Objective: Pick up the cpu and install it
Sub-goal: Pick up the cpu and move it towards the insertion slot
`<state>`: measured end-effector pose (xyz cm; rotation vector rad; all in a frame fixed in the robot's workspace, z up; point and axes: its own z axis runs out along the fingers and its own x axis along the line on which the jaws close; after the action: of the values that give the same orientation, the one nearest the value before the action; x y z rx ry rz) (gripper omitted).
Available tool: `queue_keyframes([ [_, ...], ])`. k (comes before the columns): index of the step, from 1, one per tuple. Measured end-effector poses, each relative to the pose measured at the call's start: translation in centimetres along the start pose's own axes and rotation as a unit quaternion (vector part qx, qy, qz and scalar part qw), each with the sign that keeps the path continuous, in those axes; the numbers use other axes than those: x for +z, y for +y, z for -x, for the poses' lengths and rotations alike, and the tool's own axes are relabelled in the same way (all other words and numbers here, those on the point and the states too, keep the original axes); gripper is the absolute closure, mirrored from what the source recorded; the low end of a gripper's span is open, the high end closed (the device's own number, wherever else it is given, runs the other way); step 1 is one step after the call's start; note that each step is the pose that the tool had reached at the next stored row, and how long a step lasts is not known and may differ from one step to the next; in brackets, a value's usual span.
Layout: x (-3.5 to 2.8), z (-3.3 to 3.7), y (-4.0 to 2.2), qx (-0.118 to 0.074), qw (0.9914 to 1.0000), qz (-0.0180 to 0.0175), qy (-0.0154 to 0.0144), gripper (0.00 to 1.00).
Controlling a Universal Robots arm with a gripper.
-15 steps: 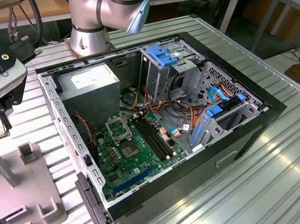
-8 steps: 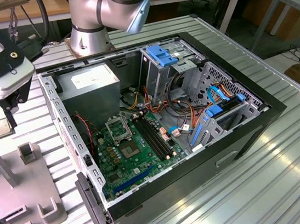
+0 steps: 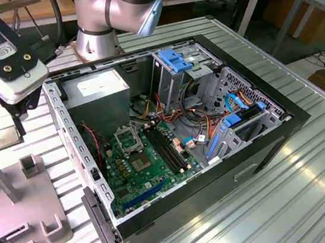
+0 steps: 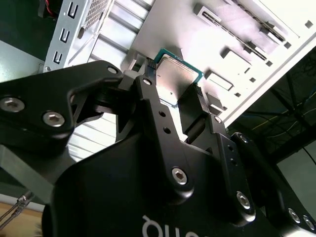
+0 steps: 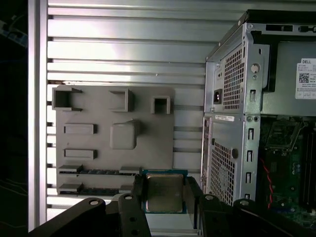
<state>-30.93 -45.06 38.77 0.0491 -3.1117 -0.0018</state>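
Observation:
The cpu (image 5: 164,191), a small square chip with a dull silver top and a green edge, is clamped between my gripper's (image 5: 165,197) two black fingers (image 5: 134,200). In the second wrist view the cpu (image 4: 177,76) sticks out past the fingertips (image 4: 154,101) of the gripper (image 4: 175,98). In the exterior view the gripper (image 3: 4,127) hangs at the far left with the cpu (image 3: 5,136), above the grey fixture plate (image 3: 19,218) and outside the open computer case (image 3: 216,168). The metal-framed socket (image 3: 128,139) sits on the green motherboard (image 3: 129,186) inside the case.
The grey fixture plate (image 5: 98,148) carries raised holders and slotted blocks. The case's perforated metal wall (image 5: 227,148) stands between the gripper and the motherboard. Cables, blue drive brackets (image 3: 175,58) and black memory slots (image 3: 167,148) crowd the case. A ribbed metal table (image 3: 315,185) lies beneath.

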Motion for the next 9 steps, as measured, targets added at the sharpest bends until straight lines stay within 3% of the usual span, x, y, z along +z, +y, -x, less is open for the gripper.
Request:
queue_keyframes([
  [5,-0.02,0.50,-0.02,0.000,1.00000,0.0000,0.0000,0.56],
  [7,-0.08,2.71,-0.09,0.000,1.00000,0.0000,0.0000,0.56],
  [9,-0.11,3.38,-0.11,0.000,1.00000,0.0000,0.0000,0.56],
])
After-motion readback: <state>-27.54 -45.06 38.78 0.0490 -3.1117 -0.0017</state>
